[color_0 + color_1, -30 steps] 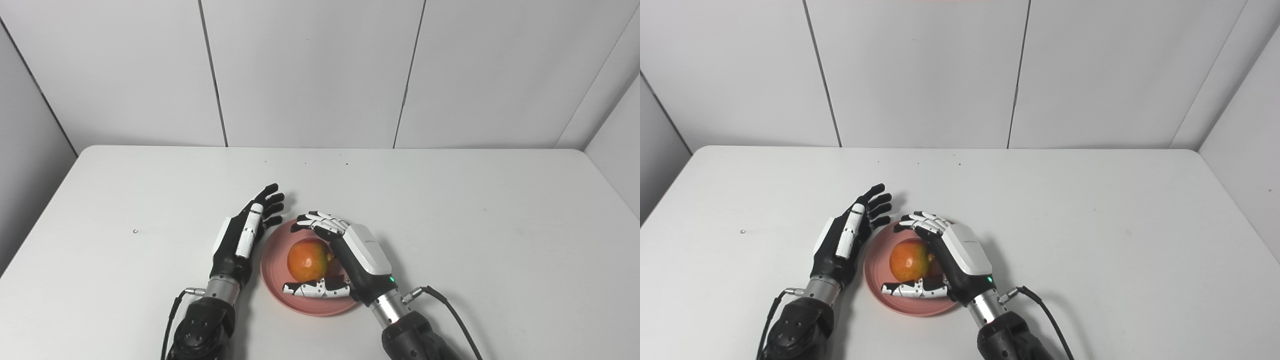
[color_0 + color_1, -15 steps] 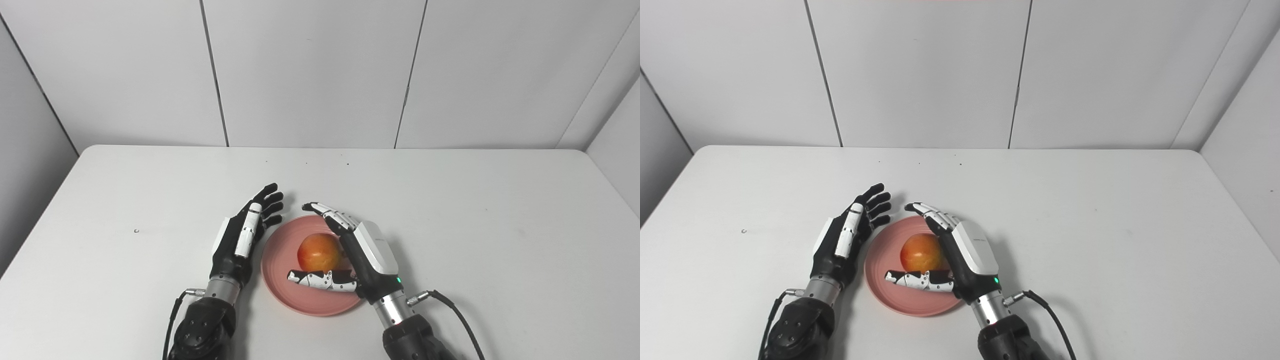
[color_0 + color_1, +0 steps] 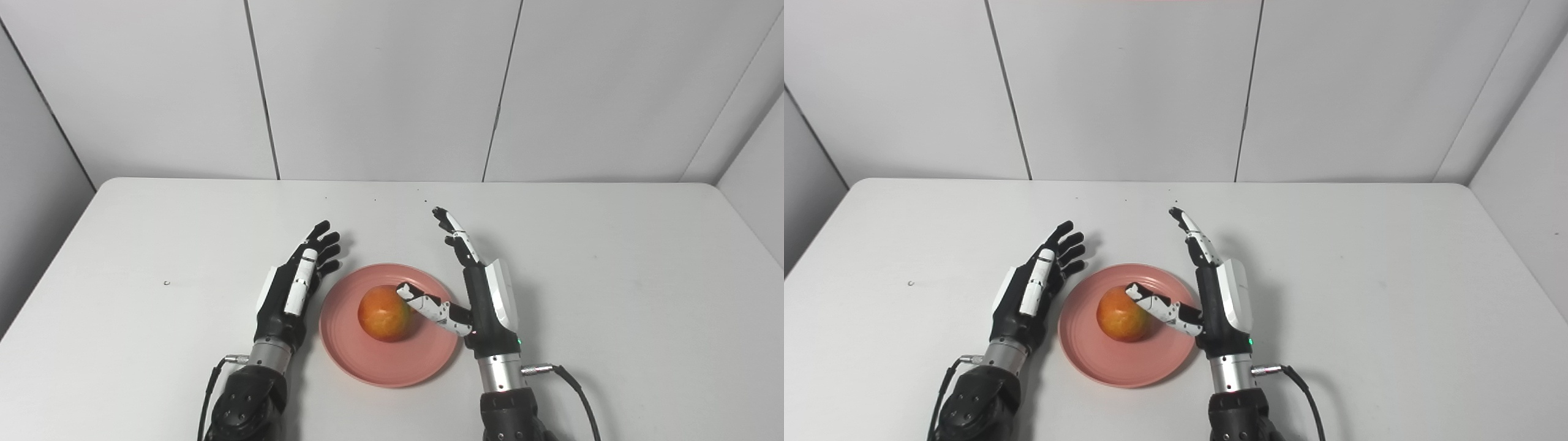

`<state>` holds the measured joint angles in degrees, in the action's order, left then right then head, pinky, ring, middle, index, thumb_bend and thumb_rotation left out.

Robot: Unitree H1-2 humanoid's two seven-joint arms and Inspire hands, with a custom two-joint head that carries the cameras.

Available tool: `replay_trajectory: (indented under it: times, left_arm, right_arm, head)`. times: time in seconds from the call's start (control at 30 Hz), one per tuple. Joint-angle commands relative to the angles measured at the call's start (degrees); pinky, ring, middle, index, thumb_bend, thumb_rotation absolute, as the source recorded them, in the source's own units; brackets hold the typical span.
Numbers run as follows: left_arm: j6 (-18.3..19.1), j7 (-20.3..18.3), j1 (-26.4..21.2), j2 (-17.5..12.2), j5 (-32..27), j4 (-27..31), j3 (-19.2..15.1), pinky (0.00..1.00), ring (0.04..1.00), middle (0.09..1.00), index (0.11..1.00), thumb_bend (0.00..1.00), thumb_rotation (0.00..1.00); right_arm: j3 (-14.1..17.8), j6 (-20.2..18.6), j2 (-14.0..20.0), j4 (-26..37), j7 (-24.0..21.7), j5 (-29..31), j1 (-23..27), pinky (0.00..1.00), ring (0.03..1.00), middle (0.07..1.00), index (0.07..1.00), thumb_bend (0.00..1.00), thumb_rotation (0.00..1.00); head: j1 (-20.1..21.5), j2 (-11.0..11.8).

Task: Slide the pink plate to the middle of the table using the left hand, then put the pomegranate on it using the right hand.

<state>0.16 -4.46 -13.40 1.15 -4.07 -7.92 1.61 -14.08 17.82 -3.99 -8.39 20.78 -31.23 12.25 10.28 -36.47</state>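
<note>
so here's where you're at: the pink plate (image 3: pixel 392 361) sits near the front edge of the desk (image 3: pixel 612 257), about midway between its left and right edges, and the pomegranate (image 3: pixel 384 313) is resting on it, a bit left of the plate's centre. your right robot hand (image 3: pixel 484 294) is spread wide and holding nothing, fingers pointing toward the back edge, thumb reaching over the plate right by the fruit. your left robot hand (image 3: pixel 293 291) lies just beside the plate's left rim, fingers apart too, gripping nothing.
</note>
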Motion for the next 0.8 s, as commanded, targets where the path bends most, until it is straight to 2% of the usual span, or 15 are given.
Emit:
replay_trajectory:
  times: [0.0,0.1,0.3,0.43,0.63,0.77]
  left_arm:
    - [-1.5,0.0,-1.2,0.1,0.4,0.7,0.3,0.91,0.930,0.934,0.920,0.32,0.99]
    - [-1.4,0.2,-1.2,0.0,1.3,0.9,0.5,0.92,0.933,0.936,0.924,0.33,1.00]
    - [-1.4,1.5,-1.1,-0.3,4.2,0.9,1.1,0.92,0.937,0.937,0.923,0.33,1.00]
    - [-1.1,1.6,-1.1,-0.3,4.4,1.0,1.2,0.93,0.942,0.942,0.928,0.35,1.00]
    - [-1.0,1.2,-1.1,0.0,3.7,1.0,0.8,0.95,0.956,0.958,0.943,0.33,1.00]
    - [-0.9,1.3,-1.2,-0.1,4.0,1.0,0.8,0.95,0.960,0.962,0.947,0.34,1.00]
  right_arm:
    - [0.6,2.2,-0.8,0.5,0.7,0.9,1.1,0.86,0.899,0.920,0.923,0.61,0.92]
    - [1.1,2.2,-0.9,0.4,-0.4,3.3,1.1,0.89,0.921,0.938,0.935,0.58,0.99]
    - [2.4,3.0,-1.0,-1.7,-2.2,9.3,1.7,0.91,0.938,0.943,0.932,0.53,1.00]
    - [3.4,-1.6,-1.1,-1.8,-7.7,16.3,1.6,0.96,0.984,0.985,0.975,0.60,1.00]
    - [5.5,-2.4,-1.8,-2.2,-13.2,25.7,1.3,1.00,0.999,0.999,0.993,0.48,1.00]
    - [6.6,-3.9,-2.3,-2.6,-15.5,29.3,1.2,1.00,1.000,1.000,0.999,0.46,1.00]
  head:
    - [-0.1,0.0]
    - [-0.1,0.1]
    - [-0.1,0.1]
    - [-0.1,0.1]
    - [-0.1,0.1]
    - [-0.1,0.0]
